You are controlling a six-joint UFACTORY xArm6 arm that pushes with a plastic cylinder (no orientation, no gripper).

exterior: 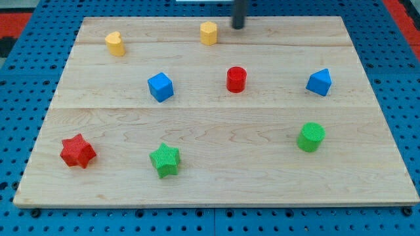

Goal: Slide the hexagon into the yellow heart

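Observation:
A yellow hexagon block (209, 33) sits near the view's top, a little left of centre. A yellow heart block (115, 43) sits at the top left, well apart from the hexagon. My tip (237, 27) is the lower end of a dark rod that comes down from the view's top edge. It stands just to the right of the hexagon, with a small gap between them.
On the wooden board (216, 177) lie a blue cube (161, 86), a red cylinder (236, 79), a blue block (319, 82) at the right, a green cylinder (310, 137), a green star (165, 160) and a red star (77, 151). Blue pegboard surrounds the board.

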